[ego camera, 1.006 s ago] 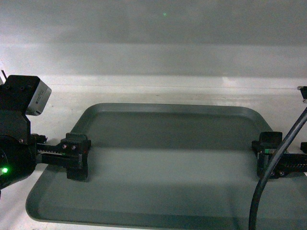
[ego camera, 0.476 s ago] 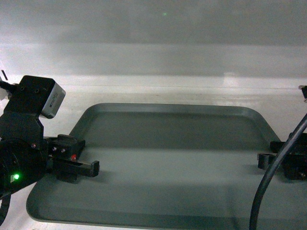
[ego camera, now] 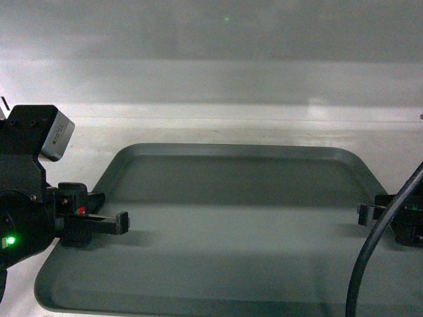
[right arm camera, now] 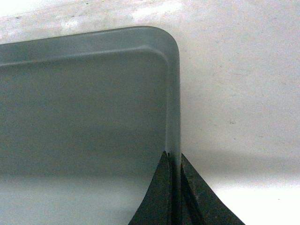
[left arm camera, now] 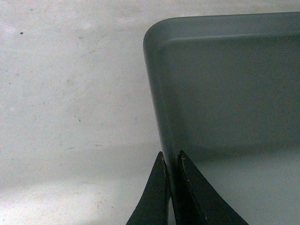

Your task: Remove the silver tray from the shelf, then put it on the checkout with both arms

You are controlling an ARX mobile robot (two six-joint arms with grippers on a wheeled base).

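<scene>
Grey-green and matte, the large rectangular silver tray [ego camera: 225, 224] with rounded corners lies flat on the plain white shelf [ego camera: 218, 125], and each thin black gripper is closed on a side rim: the left gripper [left arm camera: 171, 161] on the left rim, the right gripper [right arm camera: 174, 161] on the right rim. Both holds take only a narrow strip of a low rim. I judge that the tray can slip out or tilt if one arm lifts faster or pulls outward.

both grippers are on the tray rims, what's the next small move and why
Probably a small, level lift with both arms together. The left gripper and right gripper each pinch a side rim of the silver tray, which seems to lie flat on the shelf.
</scene>
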